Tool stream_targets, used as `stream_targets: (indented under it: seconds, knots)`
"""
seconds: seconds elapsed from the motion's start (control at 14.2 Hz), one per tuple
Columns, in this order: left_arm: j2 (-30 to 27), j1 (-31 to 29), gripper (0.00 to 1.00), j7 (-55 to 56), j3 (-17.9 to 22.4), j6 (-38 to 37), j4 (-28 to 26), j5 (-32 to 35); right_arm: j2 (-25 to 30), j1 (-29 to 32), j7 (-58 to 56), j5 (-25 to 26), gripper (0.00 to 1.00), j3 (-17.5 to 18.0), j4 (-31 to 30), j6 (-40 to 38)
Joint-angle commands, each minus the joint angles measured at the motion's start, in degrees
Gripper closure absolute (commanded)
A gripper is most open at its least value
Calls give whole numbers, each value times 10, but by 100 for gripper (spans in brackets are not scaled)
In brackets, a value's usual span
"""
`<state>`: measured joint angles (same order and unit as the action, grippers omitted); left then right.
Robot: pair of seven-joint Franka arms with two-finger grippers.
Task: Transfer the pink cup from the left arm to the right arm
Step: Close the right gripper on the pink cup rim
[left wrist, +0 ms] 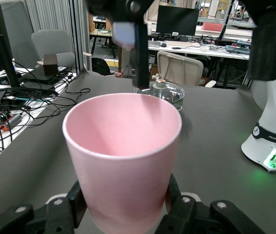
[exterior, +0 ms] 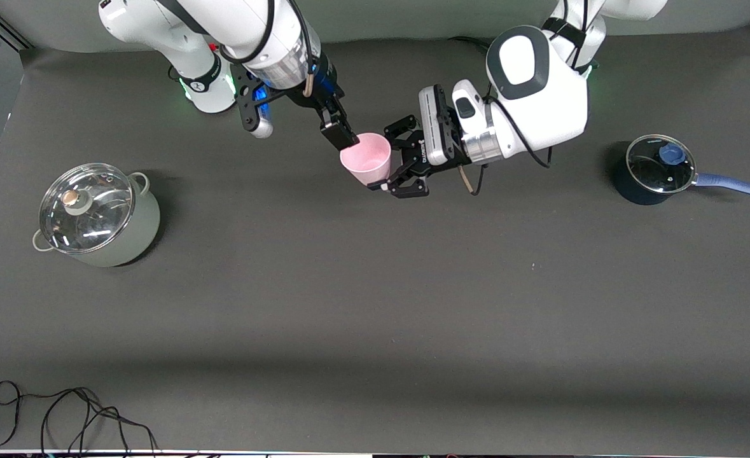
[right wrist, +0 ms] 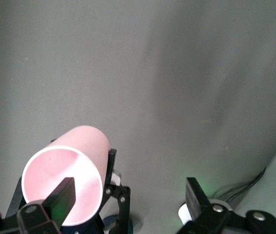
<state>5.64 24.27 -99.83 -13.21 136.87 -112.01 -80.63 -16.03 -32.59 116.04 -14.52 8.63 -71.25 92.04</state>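
The pink cup (exterior: 367, 159) is held in the air over the middle of the counter (exterior: 375, 305), toward the edge where the arms' bases stand. The left end effector (exterior: 395, 159) pinches it around its lower body, its linkage fingers (left wrist: 77, 202) pressed against both sides, and the cup's mouth tips toward the right arm. The right end effector (exterior: 305, 130) is spread wide at the cup's rim: one slim finger (right wrist: 62, 195) hovers just above the mouth, the other (right wrist: 194, 195) stands well outside it. A lidded grey-green pot (exterior: 98, 213) sits at the right arm's end of the counter, and a lidded blue saucepan (exterior: 658, 168) at the left arm's end.
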Motion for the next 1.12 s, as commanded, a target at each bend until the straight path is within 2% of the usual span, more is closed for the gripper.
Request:
stream_targets:
  seconds: [0.0, 0.28, 0.35, 0.42, 0.49, 0.56, 1.05]
  knots:
    - [-12, 1, 62, -4, 0, -1, -6, -11, -22, -6, 11, 15, 1, -2, 20, -4]
    - [-12, 1, 62, -3, 0, -1, -6, -12, -33, -6, 10, 16, 1, -2, 20, -3]
    - [-12, 1, 62, -4, 0, -1, -6, -15, -33, -6, 9, 17, 13, -2, 21, -3]
    - [-12, 1, 61, -4, 0, -1, -6, -17, -33, -6, 9, 20, 43, -2, 23, -3]
    - [-12, 1, 61, -4, 0, -1, -6, -18, -33, -6, 9, 20, 77, -2, 26, -3]
    - [-12, 1, 61, -4, 0, -1, -6, -18, -33, -5, 7, 20, 100, -2, 30, -3]
    - [-12, 1, 61, -4, 0, -1, -6, -18, -33, -5, -25, 27, 100, -2, 30, -3]
